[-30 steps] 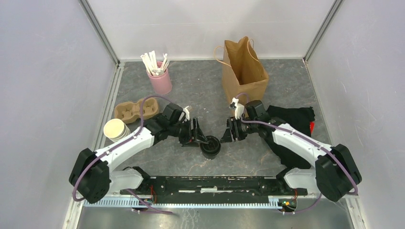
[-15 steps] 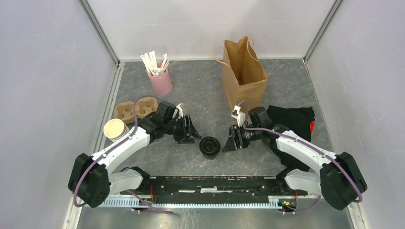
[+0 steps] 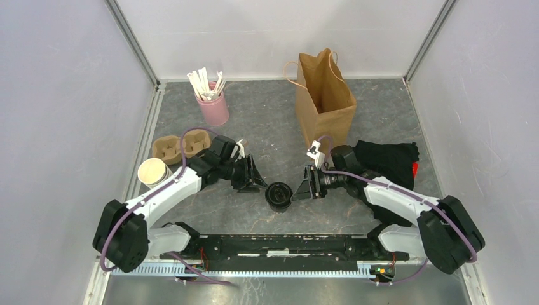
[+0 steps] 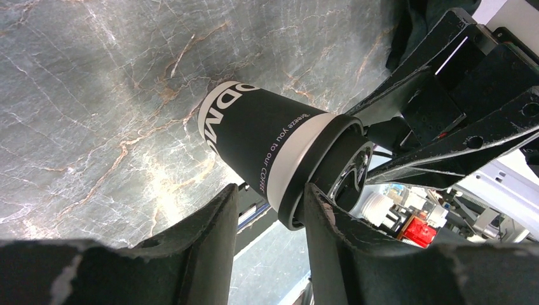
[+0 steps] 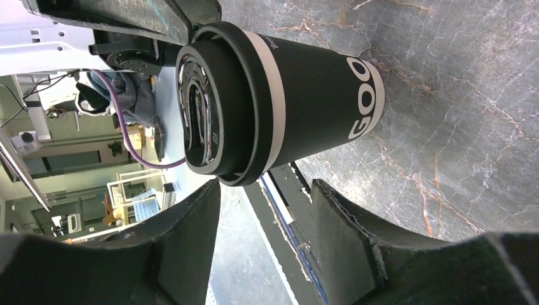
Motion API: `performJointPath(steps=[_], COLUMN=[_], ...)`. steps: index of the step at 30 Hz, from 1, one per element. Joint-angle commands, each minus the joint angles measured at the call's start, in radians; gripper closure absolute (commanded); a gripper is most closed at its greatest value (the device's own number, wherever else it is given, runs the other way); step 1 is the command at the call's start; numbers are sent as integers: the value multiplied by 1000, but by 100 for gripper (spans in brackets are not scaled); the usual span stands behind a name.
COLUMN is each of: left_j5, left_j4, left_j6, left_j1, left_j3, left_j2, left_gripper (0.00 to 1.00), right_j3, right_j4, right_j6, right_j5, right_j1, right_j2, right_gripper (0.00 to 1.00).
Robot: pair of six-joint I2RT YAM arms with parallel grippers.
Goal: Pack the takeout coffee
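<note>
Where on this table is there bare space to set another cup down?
Barest: the back stretch of table between the pink cup and the paper bag, and the corner right of the bag. Crowded: the middle, where the left gripper and right gripper flank the coffee cup; the left edge with cup carrier and cup stack; the black cloth at right.

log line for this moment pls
cup: lidded, upright on table | left gripper: open, empty | right gripper: open, empty | bag: open

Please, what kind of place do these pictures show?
Most likely a robot test cell staged as a takeout coffee counter: plain pale walls close in a marble-patterned table, and on it are a lidded coffee cup, a brown paper bag and a pulp cup carrier.
</note>
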Motion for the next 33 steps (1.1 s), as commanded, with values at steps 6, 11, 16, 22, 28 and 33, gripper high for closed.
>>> performJointPath(steps=[6, 11, 16, 22, 28, 33], left_j5=[39, 27, -49, -226, -303, -382], left_j4=[38, 34, -41, -212, -226, -256], left_j6=[47, 45, 46, 20, -7, -30], left_j1=[0, -2, -34, -44, -57, -121], left_j3=[0, -15, -39, -87, -170, -153], left_j2=[26, 31, 28, 46, 104, 154], left_gripper=[52, 53, 56, 63, 68, 69], right_j3=[-20, -28, -37, -108, -139, -94], right_j4=[114, 93, 5, -18, -32, -104], right_j6=[62, 47, -29, -97, -174, -236], right_j5=[-3, 37, 148, 268, 385, 429], right_j1=[7, 7, 7, 7, 7, 6], right_j2=[18, 33, 53, 87, 171, 176], right_gripper=[43, 47, 49, 49, 49, 48])
